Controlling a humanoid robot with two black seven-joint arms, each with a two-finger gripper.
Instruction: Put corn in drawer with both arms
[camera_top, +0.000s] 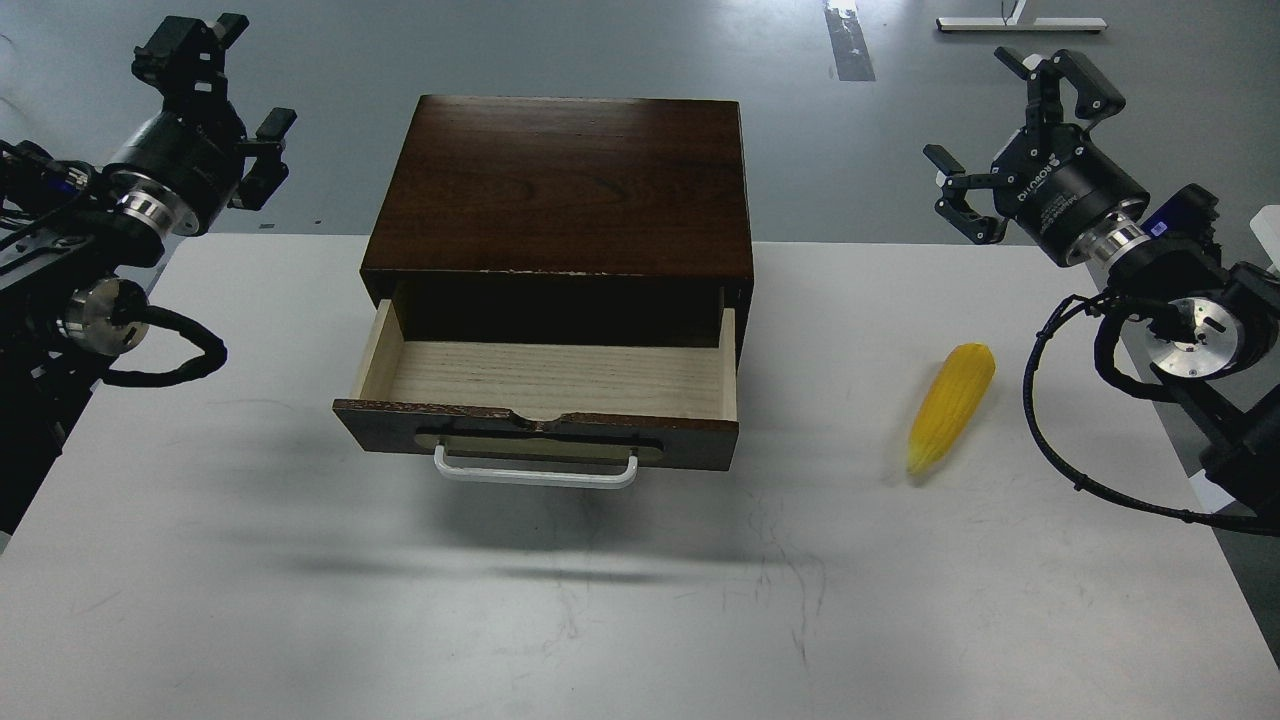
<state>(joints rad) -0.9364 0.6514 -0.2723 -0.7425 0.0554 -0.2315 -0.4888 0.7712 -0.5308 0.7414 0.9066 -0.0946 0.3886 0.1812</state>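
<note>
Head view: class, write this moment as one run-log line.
drawer: open, nothing inside | corn: on table, right of cabinet | left pincer: raised, open | right pincer: raised, open

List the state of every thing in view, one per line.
drawer: pulled open, pale interior holds nothing.
cabinet: upright on the table, nothing on its top.
corn: lying on the table to the drawer's right, untouched.
left gripper: raised off the table, open, holding nothing.
right gripper: raised off the table, open, holding nothing.
table: white, scuffed.
</note>
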